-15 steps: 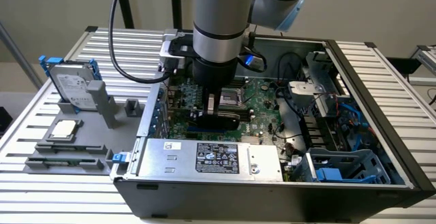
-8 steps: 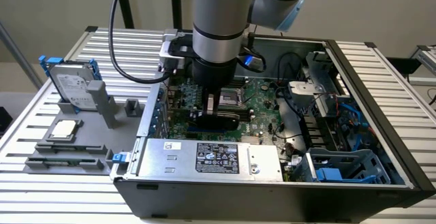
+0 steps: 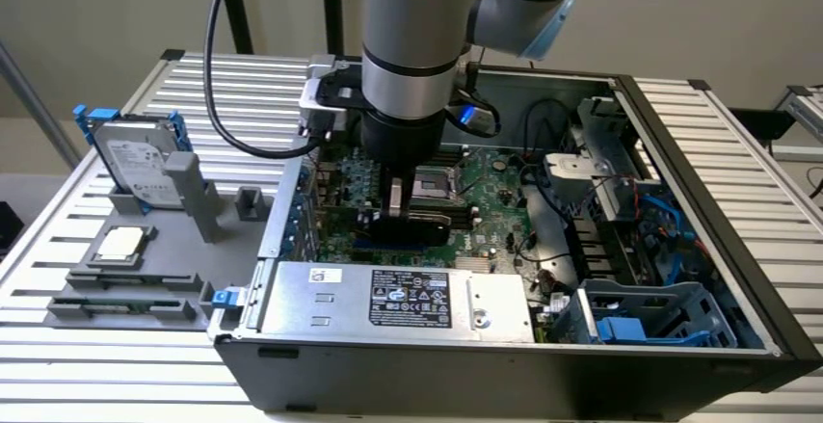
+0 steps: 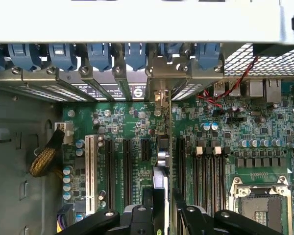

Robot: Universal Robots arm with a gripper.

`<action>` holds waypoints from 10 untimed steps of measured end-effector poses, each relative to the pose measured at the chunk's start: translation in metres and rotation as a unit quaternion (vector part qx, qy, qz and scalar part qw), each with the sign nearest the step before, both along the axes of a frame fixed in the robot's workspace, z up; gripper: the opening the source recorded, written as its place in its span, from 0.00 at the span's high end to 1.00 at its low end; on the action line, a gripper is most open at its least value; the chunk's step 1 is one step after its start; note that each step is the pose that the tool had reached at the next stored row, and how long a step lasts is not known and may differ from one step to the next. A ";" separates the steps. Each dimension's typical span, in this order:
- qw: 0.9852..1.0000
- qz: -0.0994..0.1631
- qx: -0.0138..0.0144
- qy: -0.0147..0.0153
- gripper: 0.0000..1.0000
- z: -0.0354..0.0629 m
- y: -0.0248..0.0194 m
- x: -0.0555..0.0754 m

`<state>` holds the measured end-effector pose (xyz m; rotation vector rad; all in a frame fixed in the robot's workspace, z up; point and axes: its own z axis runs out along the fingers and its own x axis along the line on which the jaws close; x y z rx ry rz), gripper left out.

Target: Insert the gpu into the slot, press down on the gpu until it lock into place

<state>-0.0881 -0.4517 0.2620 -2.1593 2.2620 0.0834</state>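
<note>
A table (image 3: 720, 115) of silver ribbed metal profiles carries everything. On it stands an open black computer case (image 3: 515, 370), and beside that, toward the exterior view's left, lies a grey holder tray (image 3: 129, 293). In this tray stand a grey hard drive with blue rails (image 3: 135, 163), a square processor chip (image 3: 119, 243) and some grey upright blocks (image 3: 193, 192).

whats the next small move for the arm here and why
Probably a short, straight push down. The gripper holds the gpu on edge between its jaws, low over the motherboard among the expansion slots, with the card's bracket end near the case's rear wall. Whether it is fully seated I cannot tell.
</note>
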 end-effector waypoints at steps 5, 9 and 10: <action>1.000 0.000 0.000 0.001 0.74 0.0002 0.0000 0.000; 1.000 0.000 0.000 0.004 0.74 0.0005 0.0000 0.000; 1.000 0.000 0.000 0.004 0.74 0.0005 0.0000 0.000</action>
